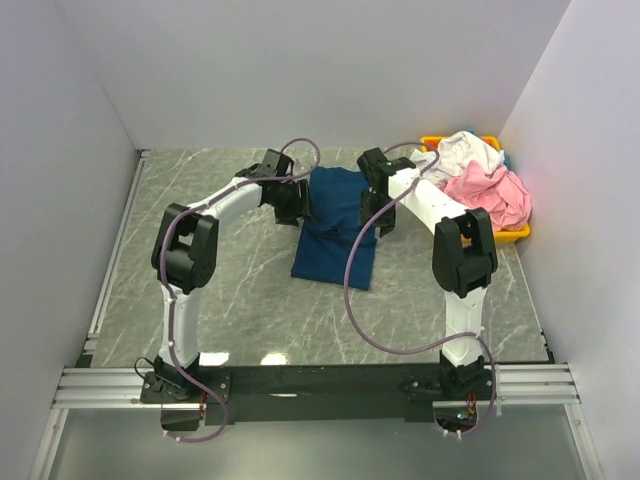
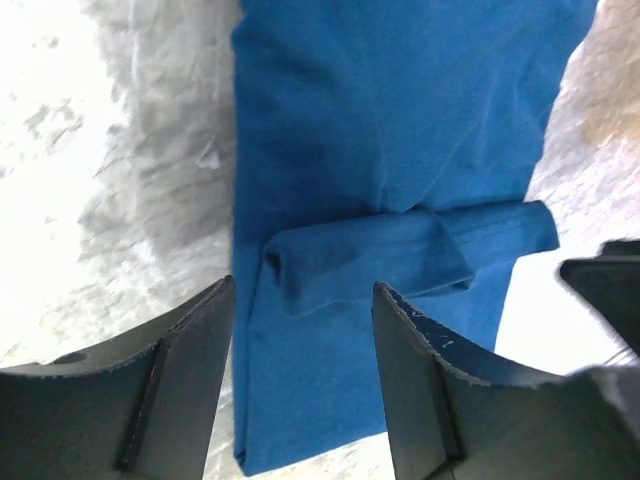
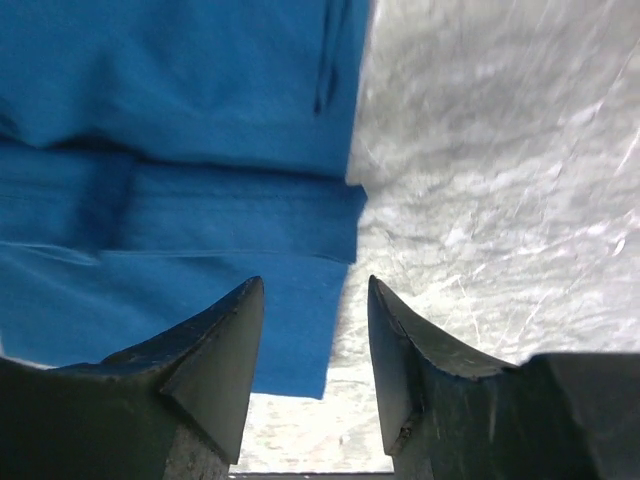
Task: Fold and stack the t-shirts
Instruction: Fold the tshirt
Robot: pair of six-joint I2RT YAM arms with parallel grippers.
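The navy blue t-shirt lies partly folded into a long strip in the middle of the table, with no print showing. My left gripper hovers open over its left edge; the left wrist view shows the cloth with a rolled sleeve fold between the open fingers. My right gripper hovers open over its right edge, and the right wrist view shows the shirt's edge and corner below. The pink t-shirt and the white t-shirt lie crumpled in the bin.
A yellow plastic bin stands at the back right by the right wall. White walls close in the marble table on the left, back and right. Both arms' cables loop over the table.
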